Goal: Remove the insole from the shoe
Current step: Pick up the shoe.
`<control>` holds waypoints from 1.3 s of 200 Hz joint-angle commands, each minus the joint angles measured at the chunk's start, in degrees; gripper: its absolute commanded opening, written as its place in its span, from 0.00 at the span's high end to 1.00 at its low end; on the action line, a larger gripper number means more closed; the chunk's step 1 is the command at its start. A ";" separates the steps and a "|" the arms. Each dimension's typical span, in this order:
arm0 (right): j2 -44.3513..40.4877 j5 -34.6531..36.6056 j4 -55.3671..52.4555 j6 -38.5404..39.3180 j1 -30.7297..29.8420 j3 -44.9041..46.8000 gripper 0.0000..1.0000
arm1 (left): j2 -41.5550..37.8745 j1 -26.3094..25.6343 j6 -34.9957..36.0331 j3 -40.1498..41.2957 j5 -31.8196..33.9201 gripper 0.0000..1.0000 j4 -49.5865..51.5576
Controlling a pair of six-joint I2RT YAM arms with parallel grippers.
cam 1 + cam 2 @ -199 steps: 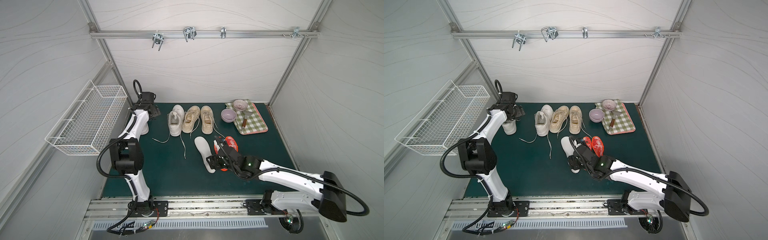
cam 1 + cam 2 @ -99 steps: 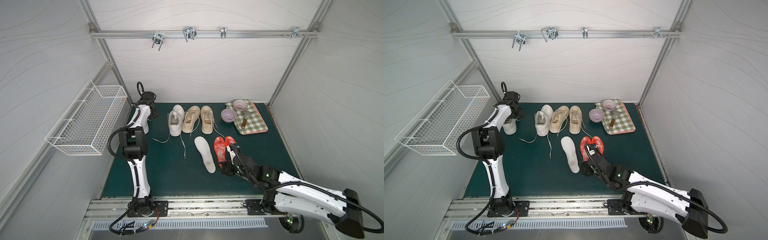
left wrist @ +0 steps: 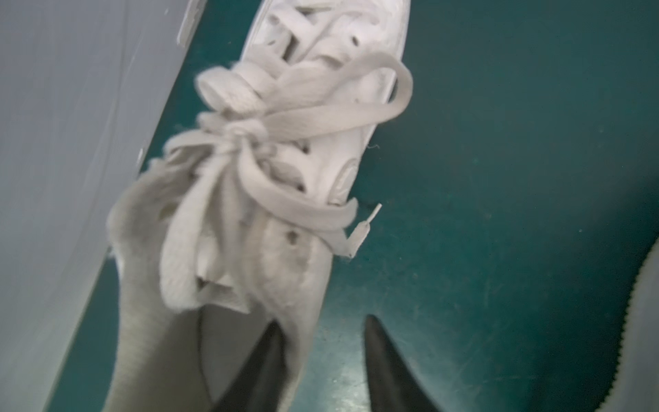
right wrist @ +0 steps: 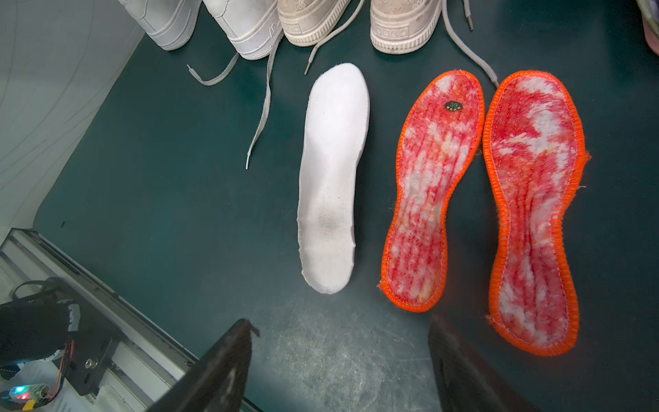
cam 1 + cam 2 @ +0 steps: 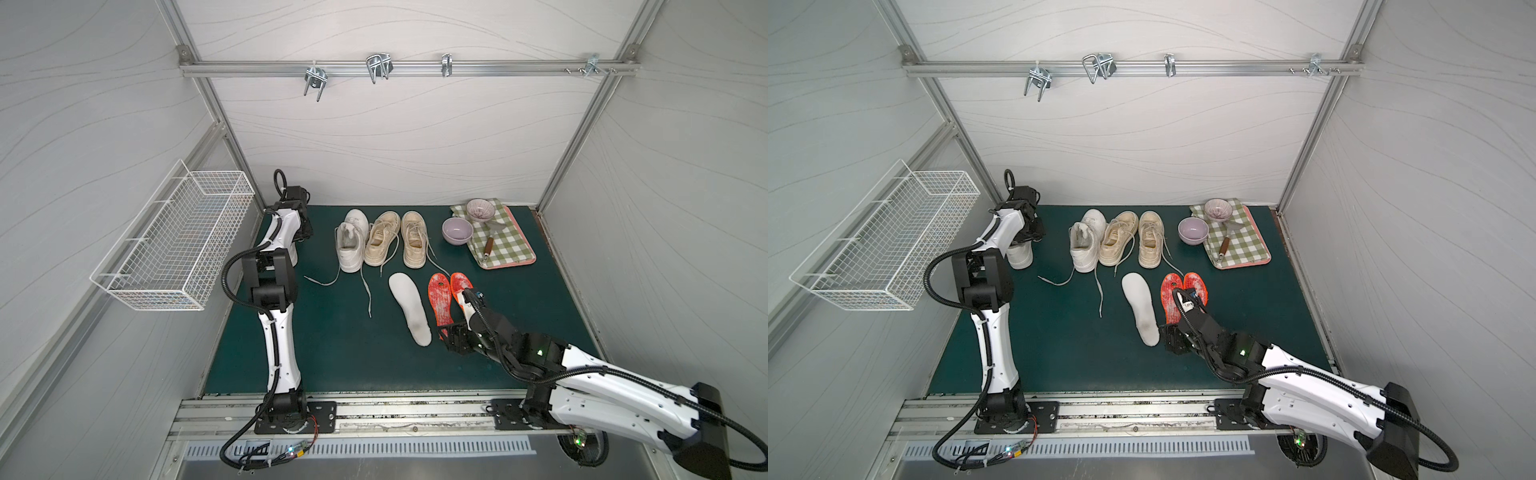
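Insole and shoe are still together in the far left corner. The white shoe [image 5: 1019,255] stands on the counter [image 4: 160,178] just beside the wall, and its insole lies somewhere under the tongue and laces, so I cannot tell how it sits.

Over the last second the left hand [image 3: 321,321] has narrowed from a wide spread. In the left wrist view one finger [image 3: 256,367] is now inside the heel opening and the other [image 3: 392,371] is outside. A strip of counter shows between that outer finger and the shoe's side, so the jaws are apart and nothing is clamped yet.

The right arm has drawn back toward the front edge. The right hand [image 4: 338,323] hangs open and empty, just short of the heel ends of the two orange insoles [image 4: 433,192]. These lie flat beside a white insole [image 4: 331,178]. Work therefore seems to have shifted to this fourth shoe, probably with a pinch on its collar.

The shoe is a low white lace-up tied in a loose bow [image 3: 249,135]. Its lining is greyed at the heel, and the view is blurred. The soft collar will likely give under a pinch.
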State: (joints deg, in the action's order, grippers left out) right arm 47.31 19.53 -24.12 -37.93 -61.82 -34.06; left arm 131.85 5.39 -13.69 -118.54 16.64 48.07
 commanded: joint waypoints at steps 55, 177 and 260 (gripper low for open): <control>-1.77 1.54 -3.03 -0.99 0.56 0.45 0.21 | -0.64 0.50 -2.18 -2.94 -4.33 1.00 1.94; -2.28 2.59 -3.38 -0.52 0.92 -0.21 0.20 | -27.41 -9.03 -7.01 16.28 13.29 1.00 1.34; -1.69 1.64 -3.16 0.10 1.59 -1.05 0.20 | -56.13 -24.01 -13.54 44.42 12.66 1.00 -3.75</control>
State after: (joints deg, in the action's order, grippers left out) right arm 45.95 20.78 -26.06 -37.89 -60.60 -33.87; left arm 81.82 -13.37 -23.62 -76.58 26.81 49.60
